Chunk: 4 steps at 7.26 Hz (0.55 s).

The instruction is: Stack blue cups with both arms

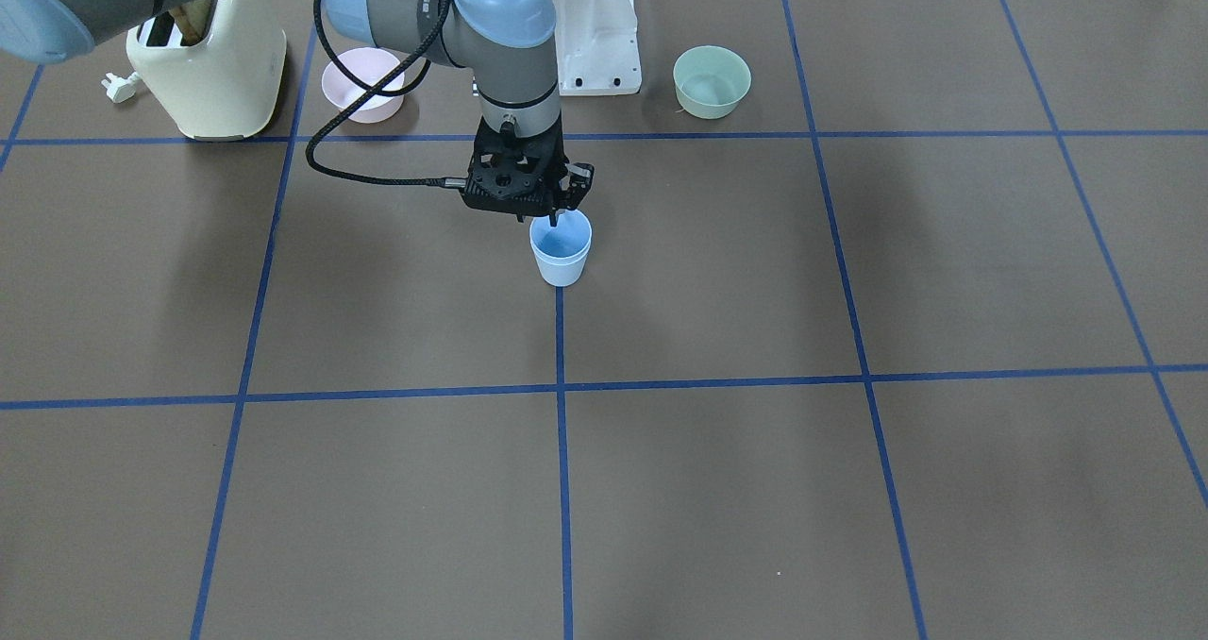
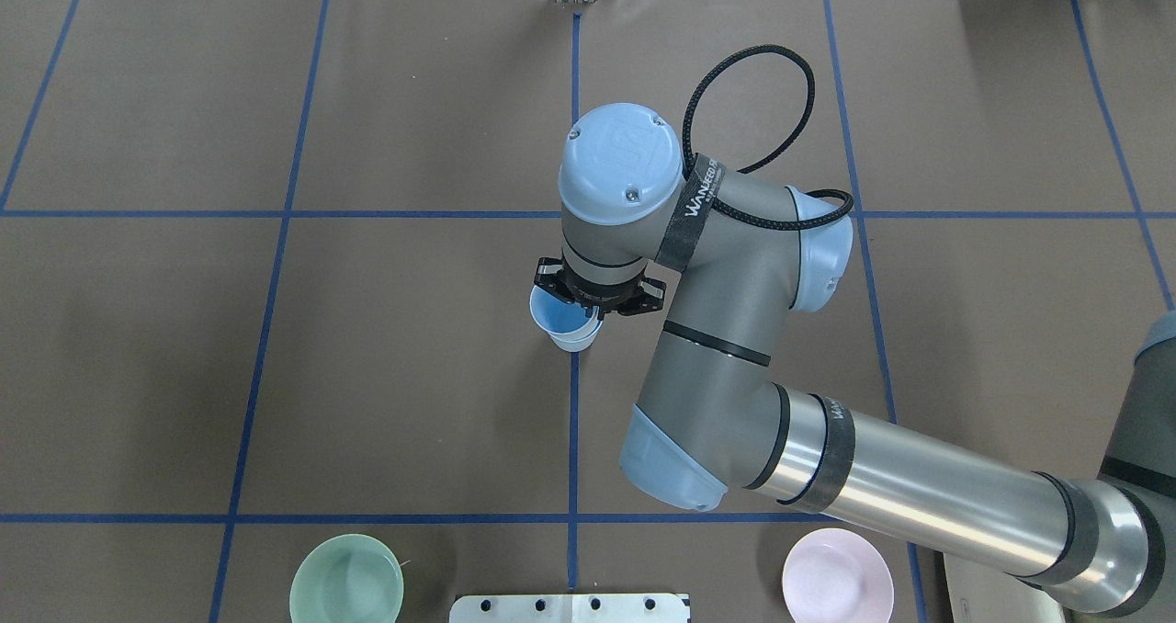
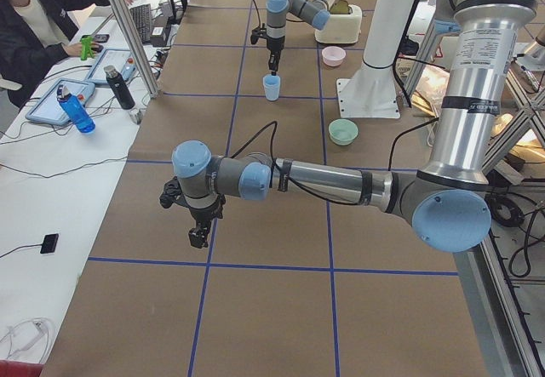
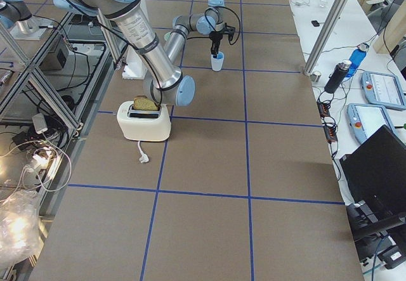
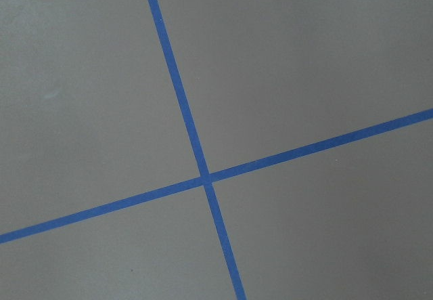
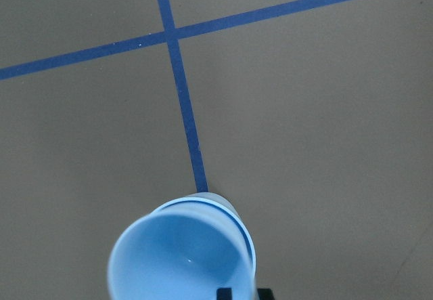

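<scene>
Brown table (image 1: 755,489) w/ blue tape grid; blue cups (image 1: 561,248) at centre, upper cup (image 6: 179,259) nested in lower cup (image 6: 215,198), rims slightly offset. Right gripper (image 1: 562,208) fingers narrow, apparently pinching upper cup's rim; left gripper (image 3: 197,234) hangs well apart, finger state can't tell. Best approach: press straight down till rims level, then release & lift vertically so stack doesn't tip.

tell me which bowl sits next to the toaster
The pink bowl, just beside the cream toaster; the green bowl stands beyond the white base, away from it.
</scene>
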Tool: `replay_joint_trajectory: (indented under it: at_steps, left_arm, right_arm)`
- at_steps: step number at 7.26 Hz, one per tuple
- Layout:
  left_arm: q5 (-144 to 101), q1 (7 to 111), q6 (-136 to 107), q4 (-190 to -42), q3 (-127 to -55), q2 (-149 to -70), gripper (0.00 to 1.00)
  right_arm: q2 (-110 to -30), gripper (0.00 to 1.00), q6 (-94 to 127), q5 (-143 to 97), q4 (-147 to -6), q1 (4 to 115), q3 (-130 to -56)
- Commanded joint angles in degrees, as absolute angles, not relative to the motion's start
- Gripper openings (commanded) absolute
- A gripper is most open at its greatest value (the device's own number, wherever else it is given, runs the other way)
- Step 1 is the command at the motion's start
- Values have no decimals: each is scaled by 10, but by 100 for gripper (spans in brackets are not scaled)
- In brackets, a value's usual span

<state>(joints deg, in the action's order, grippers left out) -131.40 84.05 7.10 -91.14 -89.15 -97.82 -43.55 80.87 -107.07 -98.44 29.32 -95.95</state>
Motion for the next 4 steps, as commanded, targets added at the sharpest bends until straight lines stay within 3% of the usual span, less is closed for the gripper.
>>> replay_joint_trajectory:
  at_steps: [1, 3, 4]
  left_arm:
    - [-1314, 841, 69, -911, -890, -978, 99]
    - [-1314, 841, 69, -910, -889, -971, 99]
    - [-1315, 841, 69, -911, -894, -951, 99]
  right_arm:
    - [-432, 100, 800, -1065, -985, 328, -976]
    - [-451, 100, 724, -1126, -994, 410, -979]
    - [-499, 100, 642, -1161, -992, 464, -990]
